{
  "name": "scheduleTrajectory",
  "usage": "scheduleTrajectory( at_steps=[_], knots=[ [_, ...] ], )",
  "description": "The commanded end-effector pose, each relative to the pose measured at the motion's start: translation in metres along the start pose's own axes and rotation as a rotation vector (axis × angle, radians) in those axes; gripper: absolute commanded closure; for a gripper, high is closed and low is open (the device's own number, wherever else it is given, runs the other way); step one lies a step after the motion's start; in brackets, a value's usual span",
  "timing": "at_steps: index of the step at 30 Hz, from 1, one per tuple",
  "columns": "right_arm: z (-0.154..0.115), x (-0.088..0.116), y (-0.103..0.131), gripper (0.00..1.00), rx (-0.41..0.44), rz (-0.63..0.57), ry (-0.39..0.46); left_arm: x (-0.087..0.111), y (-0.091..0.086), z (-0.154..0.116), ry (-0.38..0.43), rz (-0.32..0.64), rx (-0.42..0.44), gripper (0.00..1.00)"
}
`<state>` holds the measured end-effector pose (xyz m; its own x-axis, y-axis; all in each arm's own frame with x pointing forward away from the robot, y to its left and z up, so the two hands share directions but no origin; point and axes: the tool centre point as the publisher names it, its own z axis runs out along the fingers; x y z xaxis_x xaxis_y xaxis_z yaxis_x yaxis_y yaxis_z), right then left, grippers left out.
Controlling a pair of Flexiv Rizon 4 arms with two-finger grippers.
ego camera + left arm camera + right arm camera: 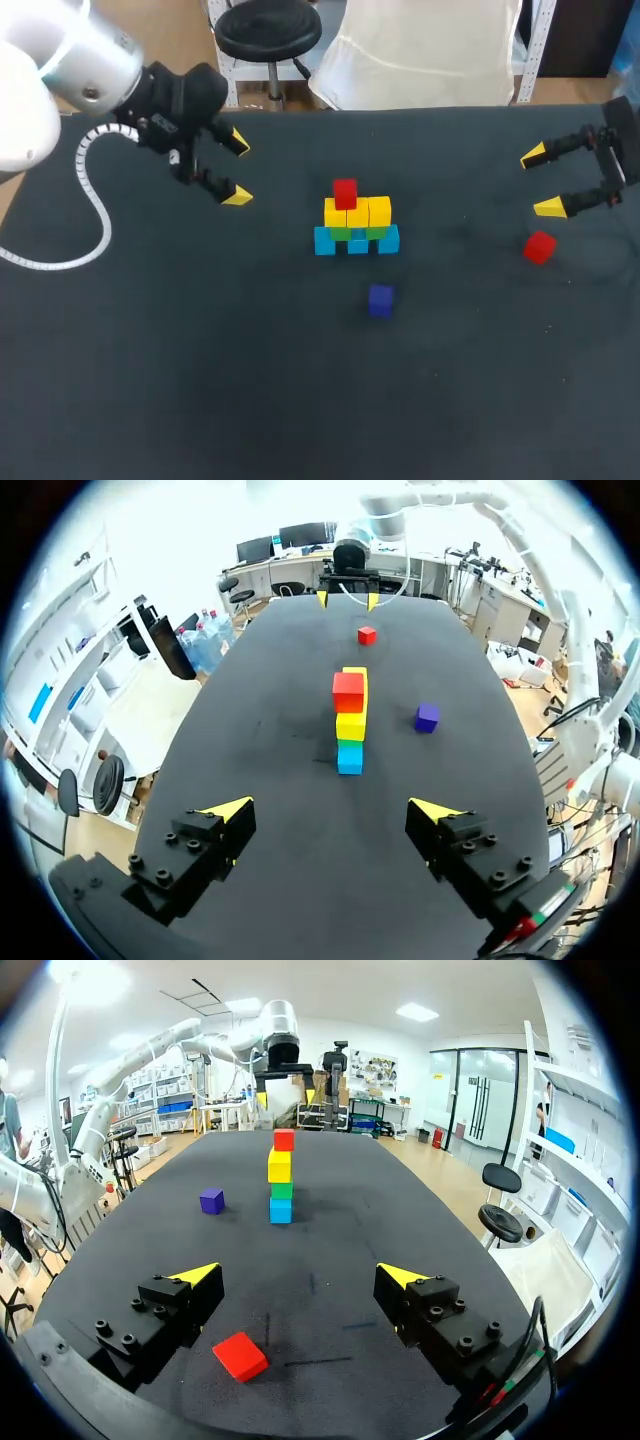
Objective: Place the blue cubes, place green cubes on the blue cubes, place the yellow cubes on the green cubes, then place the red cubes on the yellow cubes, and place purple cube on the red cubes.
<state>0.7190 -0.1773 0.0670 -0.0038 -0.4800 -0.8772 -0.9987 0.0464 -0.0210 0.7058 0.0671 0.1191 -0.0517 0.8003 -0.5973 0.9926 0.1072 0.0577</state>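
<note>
**A:** Where is the stack [356, 222]?

**B:** In the middle of the table [200, 400]. The blue cubes [356, 241] form the bottom row, with the green cubes [355, 232] on them. The green ones barely show between the layers, so I can't count them for sure. The yellow cubes [357, 212] come next, and the top red cube [345, 192] sits toward their nine o'clock end.

**A:** And the loose pieces?

**B:** The purple cube [380, 299] lies near the stack at five o'clock. The loose red cube [539, 247] lies at three o'clock, well apart.

**A:** The grippers?

**B:** The left gripper [238, 170] is at ten o'clock from the stack, fingers spread wide and holding nothing. The right gripper [541, 182] is at two o'clock, likewise wide and empty. The loose red cube is near it, at six o'clock from its tips.
</note>
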Motion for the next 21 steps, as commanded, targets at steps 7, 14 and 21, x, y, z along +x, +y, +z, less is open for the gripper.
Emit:
scheduleTrajectory(
  at_steps=[7,14,21],
  knots=[
    [-0.012,0.013,0.016,0.0,-0.32,-0.303,0.233,0.0,0.0,0.0,-0.001,0.002,0.0,0.0],
    [-0.023,0.019,0.025,0.0,-0.469,-0.479,0.267,0.0,0.0,0.0,-0.001,0.002,0.0,0.0],
    [-0.015,0.031,0.033,0.0,-0.553,-0.582,0.29,0.0,0.0,0.0,-0.001,0.002,0.0,0.0]
  ],
)
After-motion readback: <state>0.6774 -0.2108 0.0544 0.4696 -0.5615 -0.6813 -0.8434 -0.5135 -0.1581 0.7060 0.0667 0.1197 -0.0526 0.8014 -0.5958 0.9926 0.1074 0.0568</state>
